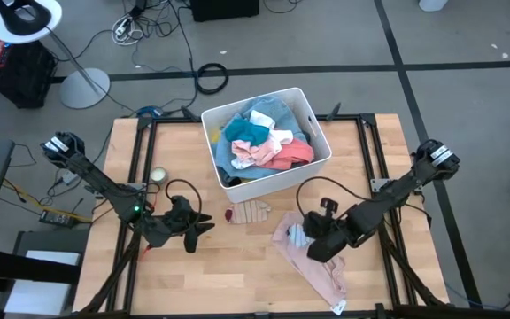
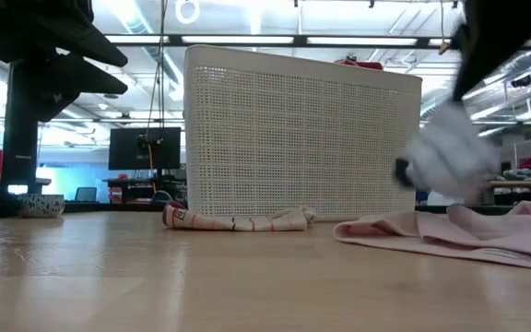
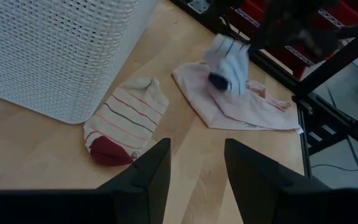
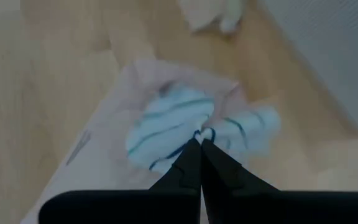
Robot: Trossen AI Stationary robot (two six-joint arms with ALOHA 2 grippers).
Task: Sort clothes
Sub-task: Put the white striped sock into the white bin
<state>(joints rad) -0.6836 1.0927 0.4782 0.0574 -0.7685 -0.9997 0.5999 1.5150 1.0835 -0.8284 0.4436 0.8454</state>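
From above we see the white perforated plastic bin heaped with clothes; our right gripper is clenched on a white blue-striped sock over a pale pink garment in front of the bin. Our left gripper hangs released.

The low view shows the sock lifted off the wooden table, with monitors beyond.

The left wrist view reveals a red-toed striped sock against the bin.

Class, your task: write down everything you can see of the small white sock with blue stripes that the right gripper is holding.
The striped sock is soft white knit fabric with thin blue stripes and a dark tip, bunched and crumpled. The right gripper, fingers shut, pinches it at one edge. In the low view it hangs lifted above the pink garment on the wooden table, in front of the white bin.
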